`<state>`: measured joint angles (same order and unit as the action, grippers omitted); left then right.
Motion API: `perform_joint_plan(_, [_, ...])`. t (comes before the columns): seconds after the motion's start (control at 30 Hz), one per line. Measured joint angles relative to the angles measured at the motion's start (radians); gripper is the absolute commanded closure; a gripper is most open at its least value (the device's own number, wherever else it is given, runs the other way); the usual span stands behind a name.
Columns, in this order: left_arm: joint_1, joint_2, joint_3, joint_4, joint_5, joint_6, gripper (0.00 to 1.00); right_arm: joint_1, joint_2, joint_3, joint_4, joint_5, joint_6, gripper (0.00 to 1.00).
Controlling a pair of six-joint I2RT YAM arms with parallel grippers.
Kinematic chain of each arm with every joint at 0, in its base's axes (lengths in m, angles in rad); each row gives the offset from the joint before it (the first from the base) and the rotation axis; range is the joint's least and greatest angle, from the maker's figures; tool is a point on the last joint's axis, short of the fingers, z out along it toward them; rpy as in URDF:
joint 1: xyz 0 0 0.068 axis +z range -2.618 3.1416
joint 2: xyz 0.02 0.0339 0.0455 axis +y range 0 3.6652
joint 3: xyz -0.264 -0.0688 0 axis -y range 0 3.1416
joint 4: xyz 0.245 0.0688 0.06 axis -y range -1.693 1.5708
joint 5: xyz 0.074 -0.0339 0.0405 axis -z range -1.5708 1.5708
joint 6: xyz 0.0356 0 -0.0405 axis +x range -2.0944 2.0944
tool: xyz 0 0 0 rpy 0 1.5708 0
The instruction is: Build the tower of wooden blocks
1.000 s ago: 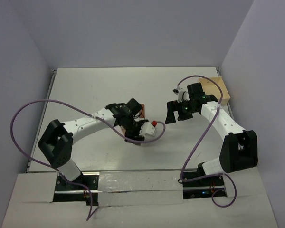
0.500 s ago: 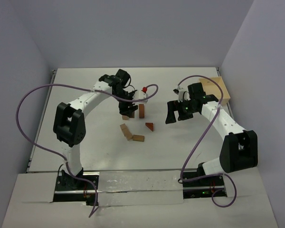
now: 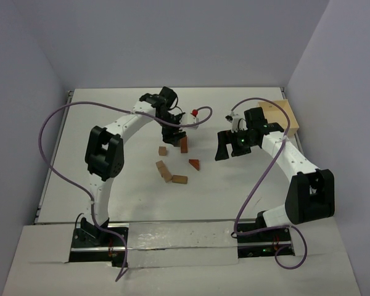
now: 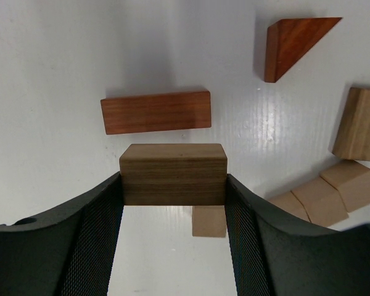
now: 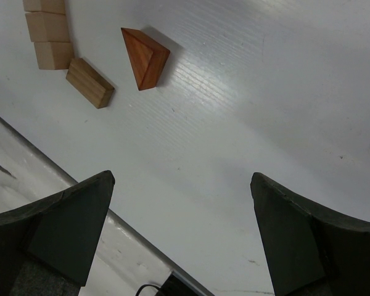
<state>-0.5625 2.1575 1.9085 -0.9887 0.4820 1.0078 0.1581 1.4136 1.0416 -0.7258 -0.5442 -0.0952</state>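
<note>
The left gripper (image 3: 173,131) pinches a dull brown block (image 4: 172,174) by its two ends, above the table (image 3: 111,123). Just ahead of its fingertips the reddish bar (image 4: 155,112) lies flat, its long axis parallel to the held block's; likely the landing spot. The right gripper (image 3: 227,148) hangs spread and empty, farther off.

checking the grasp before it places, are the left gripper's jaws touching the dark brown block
Touching. The left wrist view shows the dark brown block wedged between the left gripper's jaws, both inner faces flush against its ends, no gap.
</note>
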Motion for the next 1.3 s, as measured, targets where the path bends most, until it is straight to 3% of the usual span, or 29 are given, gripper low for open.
perform_joint_plan(0.3, [-0.001,0.107,0.08,0.006,-0.008,-0.021,0.78,-0.007,0.0,0.0,0.0,0.003,0.001,0.0])
perform_joint_plan(1.3, [-0.032,0.148,0.112,0.013,-0.011,-0.06,0.74,-0.01,0.019,0.007,0.0,-0.008,0.001,0.0])
